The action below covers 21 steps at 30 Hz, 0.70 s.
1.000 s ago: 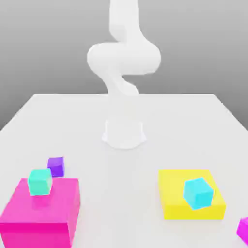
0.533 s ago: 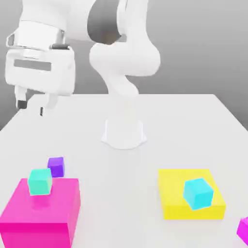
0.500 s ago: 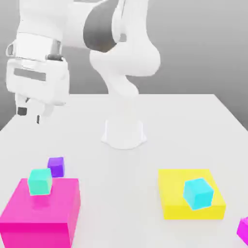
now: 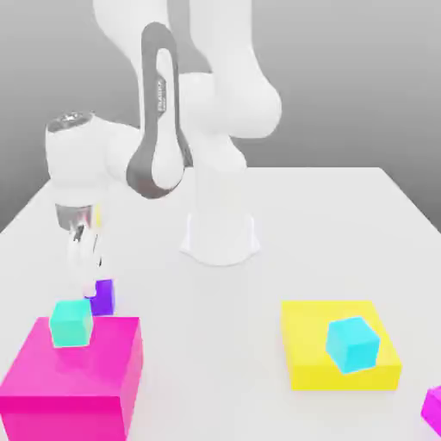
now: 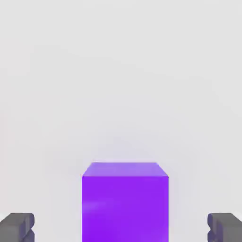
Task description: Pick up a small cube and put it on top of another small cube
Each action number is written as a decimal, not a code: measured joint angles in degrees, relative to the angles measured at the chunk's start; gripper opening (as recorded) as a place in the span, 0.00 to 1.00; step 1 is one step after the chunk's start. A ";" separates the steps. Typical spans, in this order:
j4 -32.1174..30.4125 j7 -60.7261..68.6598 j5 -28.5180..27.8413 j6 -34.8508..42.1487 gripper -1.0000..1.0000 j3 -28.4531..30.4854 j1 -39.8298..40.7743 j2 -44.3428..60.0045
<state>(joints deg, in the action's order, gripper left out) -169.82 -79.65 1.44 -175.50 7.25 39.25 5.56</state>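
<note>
The small violet-purple cube (image 4: 103, 297) rests on the white table (image 4: 258, 284), just behind the magenta block at the exterior view's left. My gripper (image 4: 89, 282) has come down right at that cube and partly covers it. In the hand view the cube (image 5: 125, 201) lies between the two dark fingertips (image 5: 17, 227), with a wide gap on each side. The gripper (image 5: 121, 229) is open and touches nothing. A brighter magenta-pink small cube (image 4: 433, 409) lies at the front edge on the exterior view's right.
A large magenta block (image 4: 77, 383) carries a teal cube (image 4: 71, 323) close in front of the gripper. A flat yellow block (image 4: 301, 344) at the right carries another teal cube (image 4: 352, 344). The arm's white base (image 4: 220, 232) stands mid-table.
The arm has swung down from high at the exterior view's left to the violet-purple cube. The gripper stays open. No cube has moved.
</note>
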 joint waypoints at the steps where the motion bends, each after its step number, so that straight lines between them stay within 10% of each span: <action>1: 0.31 0.52 0.69 -1.55 0.50 -1.91 1.74 1.85; 3: 0.88 1.05 1.19 -4.64 0.50 -5.14 4.96 5.54; 4: 1.12 1.05 0.97 -6.11 0.00 -6.42 6.41 7.30; 21: -1.62 -2.51 -3.80 7.73 0.00 -1.65 2.91 -9.34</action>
<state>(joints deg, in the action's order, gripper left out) -171.44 -82.15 -2.36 -167.77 5.60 42.16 -3.78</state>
